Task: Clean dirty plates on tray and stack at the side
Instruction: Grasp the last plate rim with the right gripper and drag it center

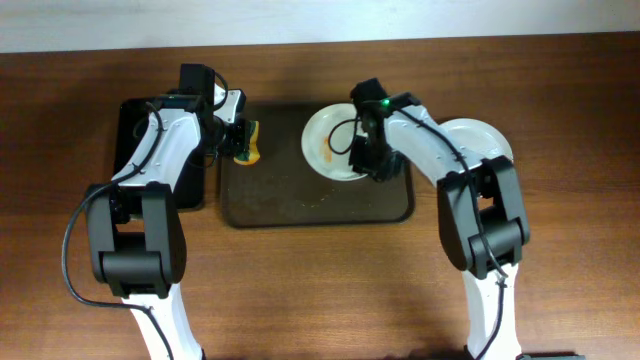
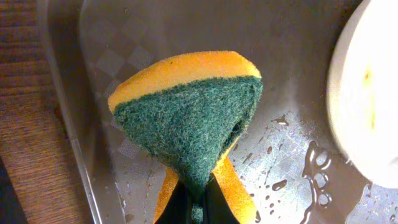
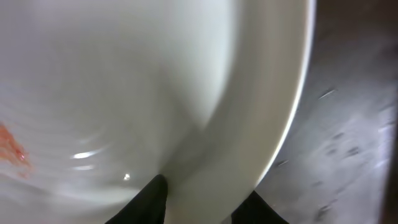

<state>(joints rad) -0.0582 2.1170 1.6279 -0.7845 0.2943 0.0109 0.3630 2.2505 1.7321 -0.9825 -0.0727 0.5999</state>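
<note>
A white plate (image 1: pixel 328 140) with an orange-yellow smear lies at the back right of the dark brown tray (image 1: pixel 300 205). My right gripper (image 1: pixel 375 162) is part open around its right rim. In the right wrist view one finger lies inside the plate (image 3: pixel 124 93) and one outside the rim, around my gripper (image 3: pixel 207 190). My left gripper (image 1: pixel 235 140) is shut on a yellow sponge with a green scrub face (image 1: pixel 248 142), over the tray's back left corner. The left wrist view shows the sponge (image 2: pixel 186 106) pinched in my gripper (image 2: pixel 199 211) above the wet tray (image 2: pixel 286 37), with the plate's edge (image 2: pixel 367 93) at the right.
A white plate or a stack of plates (image 1: pixel 488 140) lies on the table right of the tray, partly hidden by my right arm. A smaller black tray (image 1: pixel 130 130) sits left of the brown tray, under my left arm. Water drops (image 2: pixel 311 162) lie on the tray floor.
</note>
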